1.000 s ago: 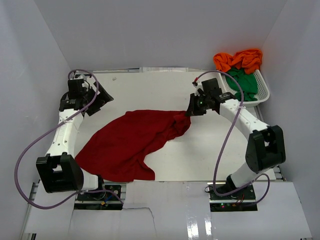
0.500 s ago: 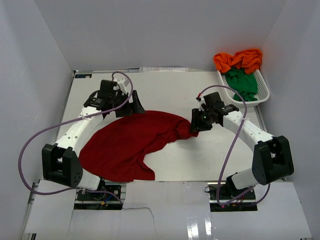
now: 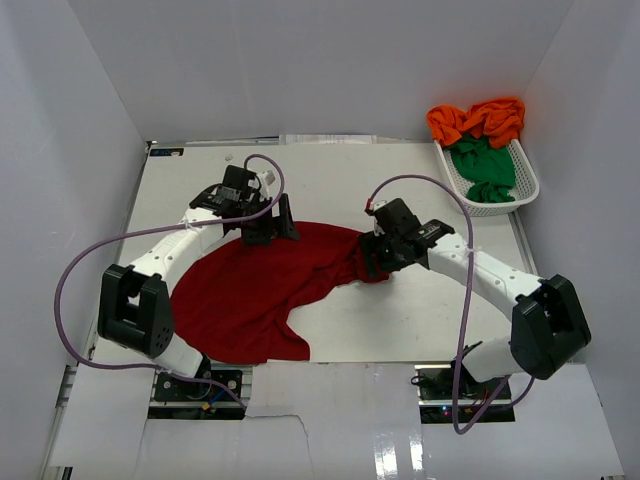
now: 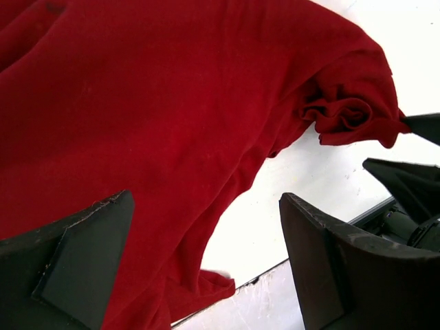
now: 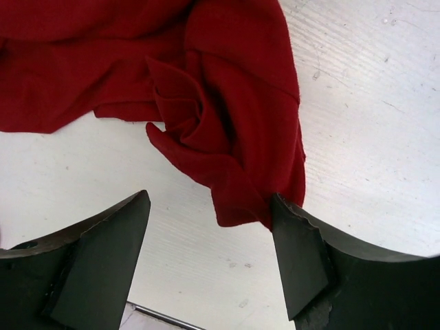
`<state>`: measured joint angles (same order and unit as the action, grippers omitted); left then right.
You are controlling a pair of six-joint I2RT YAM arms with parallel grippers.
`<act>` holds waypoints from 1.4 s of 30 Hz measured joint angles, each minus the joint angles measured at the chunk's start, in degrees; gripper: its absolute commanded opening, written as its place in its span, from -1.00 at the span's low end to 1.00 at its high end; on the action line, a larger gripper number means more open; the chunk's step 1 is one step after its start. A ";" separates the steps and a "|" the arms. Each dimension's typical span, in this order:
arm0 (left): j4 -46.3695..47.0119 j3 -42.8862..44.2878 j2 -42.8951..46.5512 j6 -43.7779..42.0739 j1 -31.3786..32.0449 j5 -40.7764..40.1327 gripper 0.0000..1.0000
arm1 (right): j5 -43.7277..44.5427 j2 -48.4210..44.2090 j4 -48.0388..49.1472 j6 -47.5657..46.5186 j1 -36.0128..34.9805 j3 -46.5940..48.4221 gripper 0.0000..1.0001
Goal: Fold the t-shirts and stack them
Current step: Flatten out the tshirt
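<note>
A dark red t-shirt (image 3: 255,290) lies spread and crumpled on the white table (image 3: 430,320), with one end bunched at its right (image 3: 360,255). My left gripper (image 3: 278,228) hangs open above the shirt's far edge. In the left wrist view, the gripper (image 4: 206,199) holds nothing and the red cloth (image 4: 137,103) lies below it. My right gripper (image 3: 372,260) stands open at the bunched end. The right wrist view shows the gripper (image 5: 210,199) open, with the red fold (image 5: 227,130) lying just ahead and brushing the right fingertip (image 5: 292,227), unpinched.
A white lattice basket (image 3: 527,183) sits at the back right corner. It holds a green t-shirt (image 3: 482,165), and an orange t-shirt (image 3: 480,118) is heaped over its far end. White walls close in the table on three sides.
My right gripper has opened and let go of the shirt's bunched end, moving nearer. The left arm has swung right from the table's left side to above the shirt.
</note>
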<state>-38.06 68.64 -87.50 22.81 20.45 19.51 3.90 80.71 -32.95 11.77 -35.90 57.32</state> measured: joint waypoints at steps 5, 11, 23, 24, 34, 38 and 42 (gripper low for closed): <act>-0.07 0.02 -3.34 0.61 0.00 0.02 0.96 | 7.19 -1.46 -1.03 -0.28 -4.66 0.00 0.50; -0.17 0.00 -8.87 0.59 0.00 0.09 0.96 | 11.69 -5.14 -1.22 -1.79 -5.75 0.00 0.44; -1.49 -0.02 -13.55 0.04 0.00 -2.16 0.96 | 11.43 7.63 1.27 -4.76 -5.73 -0.13 0.34; -1.75 0.00 -13.92 0.00 0.00 -2.51 0.96 | 11.67 7.87 1.57 -4.72 -5.73 -0.13 0.33; -4.00 2.12 -16.22 -0.55 0.00 -7.21 0.96 | 16.90 7.98 2.97 -2.95 -4.26 -0.09 0.26; -4.31 2.10 -16.22 -0.52 0.00 -8.59 0.96 | 18.21 9.31 3.08 -1.66 -1.90 0.02 0.24; -4.33 1.53 -16.20 -0.52 0.00 -9.99 0.96 | 18.43 9.38 3.17 -0.31 -1.18 0.04 0.25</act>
<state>-42.39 70.17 -103.70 22.28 20.45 9.52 22.33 90.08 -29.78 11.46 -37.08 57.36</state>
